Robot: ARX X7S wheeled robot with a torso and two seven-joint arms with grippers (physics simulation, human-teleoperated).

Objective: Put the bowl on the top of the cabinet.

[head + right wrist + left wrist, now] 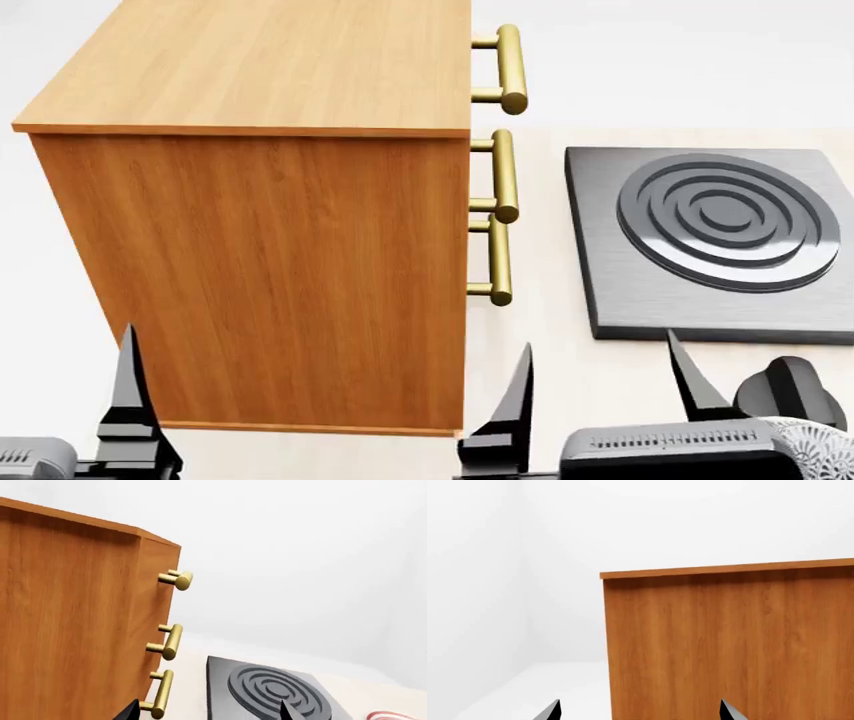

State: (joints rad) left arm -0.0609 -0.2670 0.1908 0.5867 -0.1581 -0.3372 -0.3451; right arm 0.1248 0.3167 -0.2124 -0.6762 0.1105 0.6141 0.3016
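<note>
The cabinet [267, 250] is tall and orange-brown, with a flat bare top and three brass handles [503, 175] on its right face. It fills the left and middle of the head view. Only a sliver of the bowl [827, 442], grey-patterned, shows at the head view's bottom right corner, behind my right arm. My left gripper [639, 711] is open and empty, facing the cabinet's [727, 645] side wall below its top edge. My right gripper [208, 712] is open and empty too, its fingers spanning the lowest handle [162, 692] and the stove plate.
A dark grey square stove plate [714, 245] with raised rings lies on the pale table to the right of the cabinet. The red-ringed rim of a plate [390, 715] shows at the right wrist view's lower corner. White walls stand behind.
</note>
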